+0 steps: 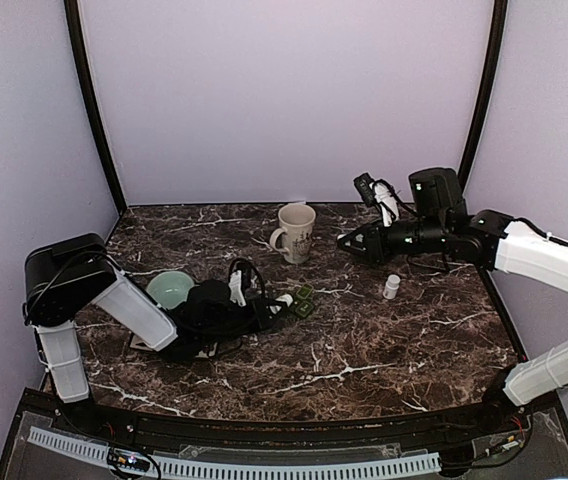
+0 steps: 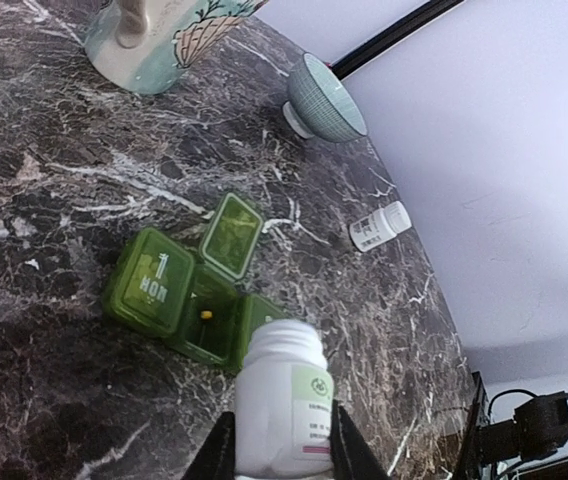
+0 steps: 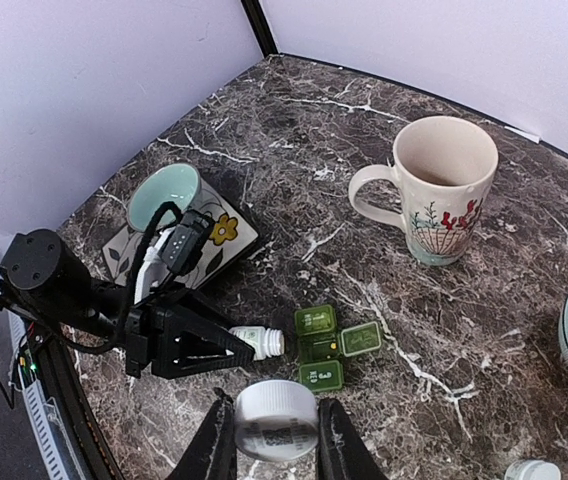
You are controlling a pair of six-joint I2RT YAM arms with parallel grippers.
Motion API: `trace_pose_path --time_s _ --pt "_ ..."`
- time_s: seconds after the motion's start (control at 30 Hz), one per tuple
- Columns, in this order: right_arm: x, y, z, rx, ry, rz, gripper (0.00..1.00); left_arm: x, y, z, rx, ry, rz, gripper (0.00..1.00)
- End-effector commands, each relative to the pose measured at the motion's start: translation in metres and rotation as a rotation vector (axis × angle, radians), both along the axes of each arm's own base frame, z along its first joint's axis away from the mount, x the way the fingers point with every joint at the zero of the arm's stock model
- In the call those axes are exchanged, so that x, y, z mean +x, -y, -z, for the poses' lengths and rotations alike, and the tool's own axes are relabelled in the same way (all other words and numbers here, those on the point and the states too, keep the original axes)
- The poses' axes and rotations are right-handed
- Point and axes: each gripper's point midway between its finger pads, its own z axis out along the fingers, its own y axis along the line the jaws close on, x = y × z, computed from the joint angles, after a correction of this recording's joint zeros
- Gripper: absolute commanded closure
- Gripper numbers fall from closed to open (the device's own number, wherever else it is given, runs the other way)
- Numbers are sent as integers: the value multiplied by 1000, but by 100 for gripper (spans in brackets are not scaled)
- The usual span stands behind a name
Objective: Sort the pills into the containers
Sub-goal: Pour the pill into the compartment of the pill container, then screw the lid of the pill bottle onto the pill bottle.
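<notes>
Left gripper [image 2: 282, 447], closest to the near edge of the desk [image 1: 384, 360]: fingers narrowed and clamped on an uncapped pill bottle [image 2: 282, 395], white with a green-and-pink label, tipped with its neck toward the pill box [image 2: 154, 285]. Pill box sits about mid-desk, just beyond the bottle mouth; contact between the two cannot be resolved. It is a dark green strip of three joined compartments. One end lid is closed and carries raised lettering. The middle lid [image 2: 232, 235] is flipped up, with one yellow pill [image 2: 205, 315] on that compartment's floor. The third compartment is partly hidden behind the bottle. Left of the box, toward the left edge, a pale green bowl [image 1: 171, 289] rests on a flower-printed tile [image 3: 226, 232]. Right of the box, well apart, a small white bottle [image 1: 391, 287] stands upright. Farther back, right gripper [image 3: 276, 440] hangs above the desk, fingers narrowed around a white labelled cylinder [image 3: 276, 415] seen end-on; cap or bottle, cannot tell. Grey ribbed bowl [image 2: 326, 97] lies beyond the small bottle, visible from the wrist views only. Cream mug [image 1: 297, 232] with a flower print stands upright near the far edge, handle to the left.
</notes>
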Motion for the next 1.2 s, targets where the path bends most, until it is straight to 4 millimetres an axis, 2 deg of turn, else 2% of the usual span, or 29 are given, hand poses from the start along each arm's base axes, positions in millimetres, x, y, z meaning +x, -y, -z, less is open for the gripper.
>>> trace_pose_path --time_s 0.0,0.13,0.37,0.77,0.9,1.17 --pt "7 -7 -31 71 34 -6 100 -9 2 -60 -157 131 61 100" --pt "6 -10 -41 89 32 -19 100 -20 -1 -84 -235 179 114 100" --pt "3 -18 -74 132 31 -52 100 -42 3 -133 -373 250 253 100" --pt "-19 -12 -132 227 28 -75 100 -80 -17 -234 -649 371 481 100" --pt "-34 -16 -143 233 22 -126 100 -93 -16 -250 -692 380 584 100" --pt "-65 -31 -146 215 -23 -223 100 -101 -15 -254 -750 336 706 100"
